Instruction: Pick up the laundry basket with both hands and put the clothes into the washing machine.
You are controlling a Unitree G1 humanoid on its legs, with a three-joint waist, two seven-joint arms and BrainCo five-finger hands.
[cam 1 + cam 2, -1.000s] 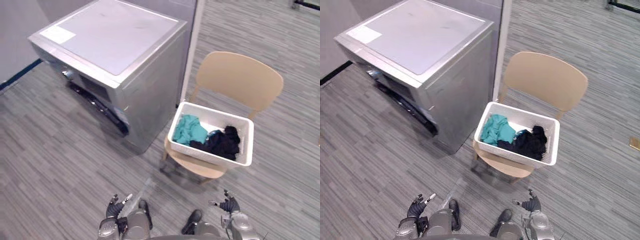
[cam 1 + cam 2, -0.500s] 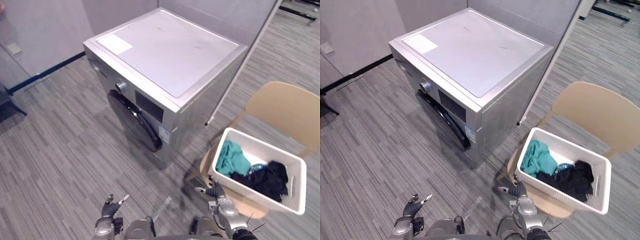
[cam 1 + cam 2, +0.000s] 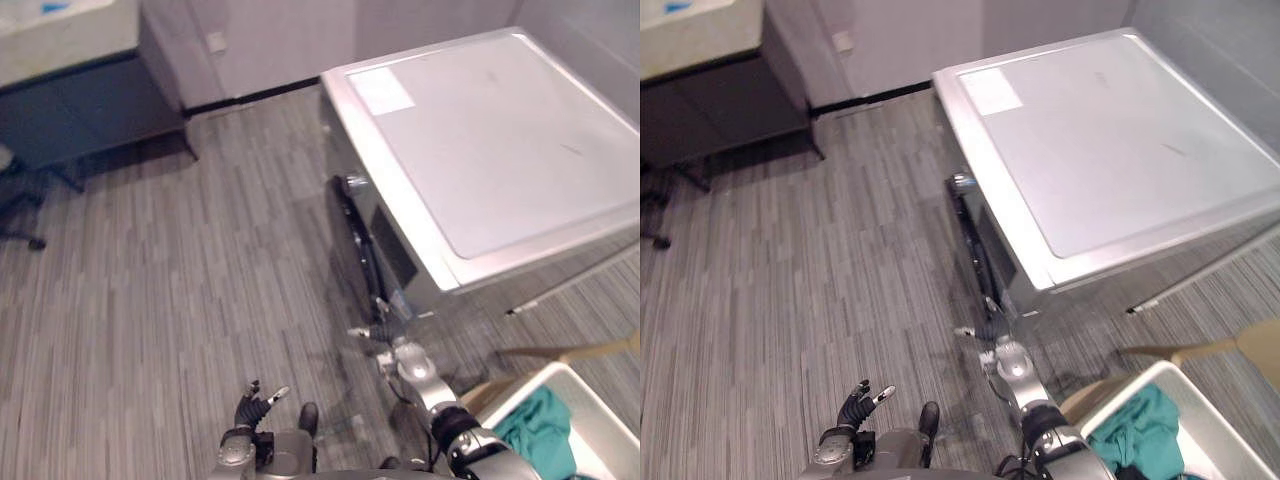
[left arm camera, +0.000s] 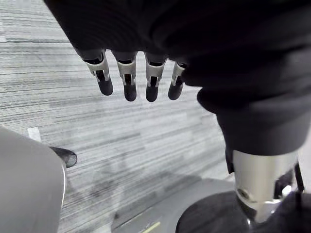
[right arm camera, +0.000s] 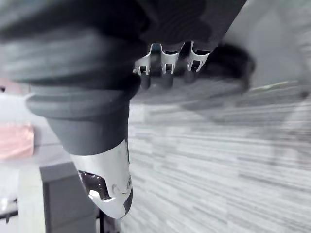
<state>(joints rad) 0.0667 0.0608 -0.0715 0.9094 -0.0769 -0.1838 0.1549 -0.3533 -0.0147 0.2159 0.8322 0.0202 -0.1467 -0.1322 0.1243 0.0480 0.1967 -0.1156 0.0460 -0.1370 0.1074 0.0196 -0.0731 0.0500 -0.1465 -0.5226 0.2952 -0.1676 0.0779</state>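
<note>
The white laundry basket sits at the lower right on a tan chair, with a teal garment in it and a bit of dark cloth beside that. The silver washing machine stands at the upper right, its dark round door shut and facing left. My right hand is held out low in front of the washer's lower front, fingers relaxed, holding nothing. My left hand hangs at the bottom centre over the floor, its fingers straight and empty.
A dark desk or cabinet stands against the wall at the upper left, with an office chair's wheeled base beside it. Grey striped carpet spreads between it and the washer.
The camera has swung left, so the washer and basket sit further right in view. My right hand has come forward and up toward the washer's front. The left hand stays low.
</note>
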